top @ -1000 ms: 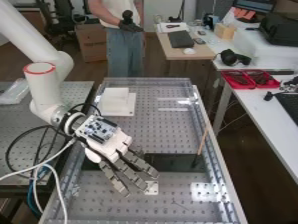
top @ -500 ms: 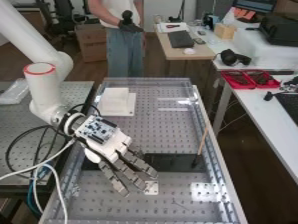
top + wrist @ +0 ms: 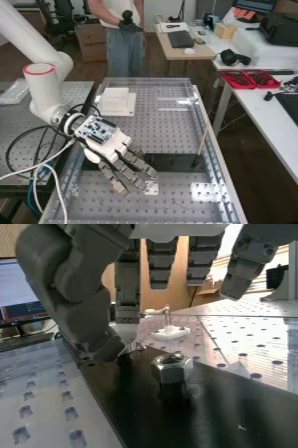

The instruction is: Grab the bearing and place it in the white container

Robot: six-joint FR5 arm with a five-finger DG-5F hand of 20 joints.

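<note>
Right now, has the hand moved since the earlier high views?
No, not visibly: against the small white patch on the perforated bench, the hand keeps the same place as in both earlier pictures.

Between the white container [image 3: 116, 101] at the far left and the dark strip [image 3: 174, 162] across the middle, the table [image 3: 163, 132] offers a broad open stretch for a hand to pass. More bare surface lies near of the strip, around a small white plate [image 3: 151, 188]. The robot hand [image 3: 106, 145] blocks the strip's left part. A thin stick [image 3: 202, 142] slants up at its right end, near the right rail [image 3: 216, 152]. Cables [image 3: 41, 165] crowd the left side. In the wrist view, a hex-headed metal piece [image 3: 172, 368] stands upright on the strip.
</note>
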